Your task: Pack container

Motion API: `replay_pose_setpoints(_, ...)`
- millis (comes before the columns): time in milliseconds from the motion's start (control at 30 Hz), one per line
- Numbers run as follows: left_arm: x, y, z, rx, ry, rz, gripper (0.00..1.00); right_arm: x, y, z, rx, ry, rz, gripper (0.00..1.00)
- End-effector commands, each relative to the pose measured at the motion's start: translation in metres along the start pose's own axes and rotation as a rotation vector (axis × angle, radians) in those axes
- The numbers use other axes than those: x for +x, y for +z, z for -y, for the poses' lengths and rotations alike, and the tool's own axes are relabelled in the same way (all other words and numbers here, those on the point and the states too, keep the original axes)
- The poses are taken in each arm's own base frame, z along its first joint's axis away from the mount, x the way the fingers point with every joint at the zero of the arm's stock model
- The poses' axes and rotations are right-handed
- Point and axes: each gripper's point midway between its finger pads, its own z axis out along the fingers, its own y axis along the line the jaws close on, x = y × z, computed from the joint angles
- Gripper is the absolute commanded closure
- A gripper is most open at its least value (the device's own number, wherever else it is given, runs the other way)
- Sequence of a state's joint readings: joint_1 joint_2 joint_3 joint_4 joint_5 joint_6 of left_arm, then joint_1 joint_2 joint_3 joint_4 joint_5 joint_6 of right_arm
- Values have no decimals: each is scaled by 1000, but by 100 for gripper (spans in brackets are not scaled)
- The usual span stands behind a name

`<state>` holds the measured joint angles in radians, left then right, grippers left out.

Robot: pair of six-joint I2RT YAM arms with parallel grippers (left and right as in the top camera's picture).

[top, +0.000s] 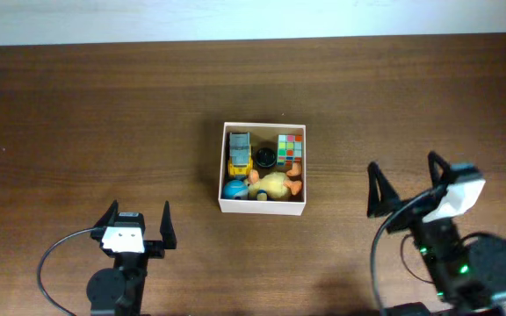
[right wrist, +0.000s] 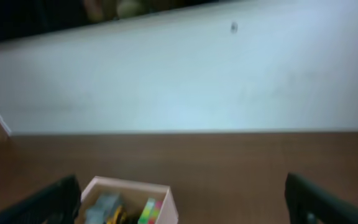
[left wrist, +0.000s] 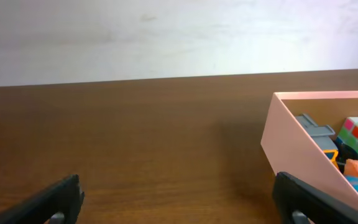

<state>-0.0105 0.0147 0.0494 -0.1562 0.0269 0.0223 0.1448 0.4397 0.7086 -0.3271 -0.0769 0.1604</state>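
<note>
At the middle of the table [top: 77, 132] sits the container [top: 220, 167], open-topped, white-walled, and crowded with toys. A multicoloured cube [top: 291, 147] lies in its far right corner, a grey and yellow toy vehicle [top: 239, 149] along the left wall, a blue ball [top: 234, 188] in the near left corner, and a yellow soft toy [top: 275, 185] beside the ball. A small black thing [top: 265, 158] between the vehicle and the cube is too dark to make out.

The left wrist view cuts the box off at its right edge. The right wrist view is blurred and catches only the box's top at the bottom edge.

The left gripper [top: 139, 211] stands near and to the left of the box, well apart from it. Its fingers are spread wide, empty, and point away across the table. The right gripper [top: 402, 175] is off to the box's right, slightly tilted, likewise splayed and holding nothing. Both arms run out of the overhead view at the bottom.
</note>
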Motion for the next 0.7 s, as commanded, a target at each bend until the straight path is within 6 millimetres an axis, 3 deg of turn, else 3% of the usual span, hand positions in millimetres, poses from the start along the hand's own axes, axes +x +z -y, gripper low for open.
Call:
replay_pose_setpoints(0,0,0,0,-1,15,6,1,51,0,5,-40,-21,34,1)
replay_pose_setpoints(233,0,0,0,-1,15,6,1,107,-2,3,-104,-35,118,1)
replay_pose_setpoints(333,0,0,0,-1,15,6,1,118,-1,1,-123,-35,114,1)
replay_pose_setpoints(533,0,0,0,-1,15,6,1,122,0,2,-123,-35,105,1)
replay_pose_setpoints(667,0,0,0,-1,15,6,1,139,3,5,-119,-31,78,1)
